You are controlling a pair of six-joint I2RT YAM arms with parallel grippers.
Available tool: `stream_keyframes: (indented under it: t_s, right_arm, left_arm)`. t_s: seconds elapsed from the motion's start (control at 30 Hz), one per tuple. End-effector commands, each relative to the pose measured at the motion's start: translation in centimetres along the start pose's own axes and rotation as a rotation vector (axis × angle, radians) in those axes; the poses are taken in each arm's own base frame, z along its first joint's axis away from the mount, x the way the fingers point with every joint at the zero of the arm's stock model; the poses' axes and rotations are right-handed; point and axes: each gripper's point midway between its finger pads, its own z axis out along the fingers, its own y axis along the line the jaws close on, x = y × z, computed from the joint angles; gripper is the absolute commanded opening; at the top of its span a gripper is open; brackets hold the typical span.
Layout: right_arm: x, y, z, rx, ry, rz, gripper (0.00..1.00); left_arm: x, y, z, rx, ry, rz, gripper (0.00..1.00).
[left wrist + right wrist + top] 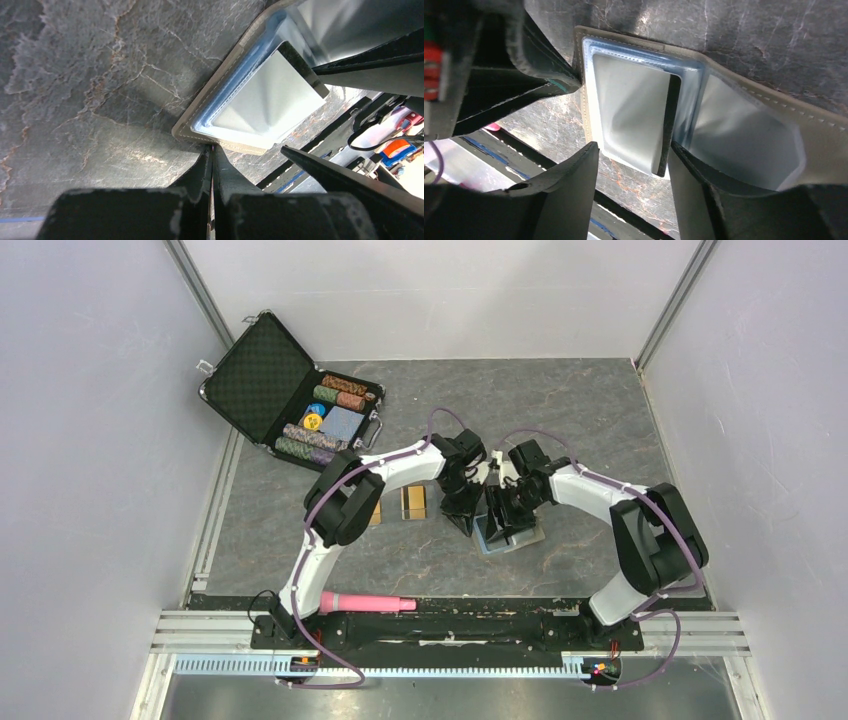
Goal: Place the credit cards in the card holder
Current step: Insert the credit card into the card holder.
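My left gripper is pinched together at the edge of the card holder. The right gripper stands apart astride the black card, but I can't judge contact. Farther left, my left arm half hides one orange card.

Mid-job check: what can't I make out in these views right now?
- Top view: card holder mostly hidden under the arms; its pockets unreadable.
- Top view: one orange-gold card half covered by the left arm.
- Right wrist view: unclear whether the right gripper pinches the black card or only straddles it.
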Motion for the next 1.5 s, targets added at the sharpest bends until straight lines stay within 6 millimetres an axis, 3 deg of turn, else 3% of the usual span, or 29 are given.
stream_keyframes:
  t_s: [0.0,0.17,0.27,0.33,0.47,0.7,1.03,1.13,1.47]
  right_arm:
    - [0.6,0.8,1.4,-0.08,0.02,0.028,0.54]
    - [0.3,2.0,1.8,-0.154,0.019,0.059,0.52]
    - [-0.5,2.6,1.6,-0.174,-0.002,0.071,0.52]
    - [-1.3,3.2,1.2,-0.193,-0.032,0.08,0.54]
    - [-2.8,4.7,1.0,-0.268,-0.097,0.144,0.59]
    - [-5.2,5.9,0.4,-0.314,-0.17,0.173,0.66]
    - [-5.2,5.7,-1.1,-0.269,-0.191,0.127,0.65]
    - [-5.2,5.0,-1.3,-0.217,-0.19,0.104,0.6]
    - [-3.8,2.6,0.4,-0.129,-0.137,0.092,0.36]
  left_arm:
    - [-1.2,0.5,1.4,-0.011,-0.023,0.049,0.02]
    - [-1.9,0.6,0.8,-0.029,-0.046,0.051,0.02]
    - [-2.8,1.6,-0.5,-0.094,-0.079,0.053,0.04]
    - [-3.3,2.2,-1.9,-0.152,-0.111,0.053,0.11]
    - [-4.4,3.1,-4.9,-0.24,-0.188,0.056,0.36]
    - [-4.1,2.9,-7.6,-0.181,-0.235,-0.016,0.45]
    - [-4.4,0.4,-6.7,0.162,-0.262,-0.157,0.47]
    - [-4.3,-0.1,-6.0,0.212,-0.25,-0.174,0.47]
    - [-3.3,2.1,-4.2,0.119,-0.222,-0.203,0.45]
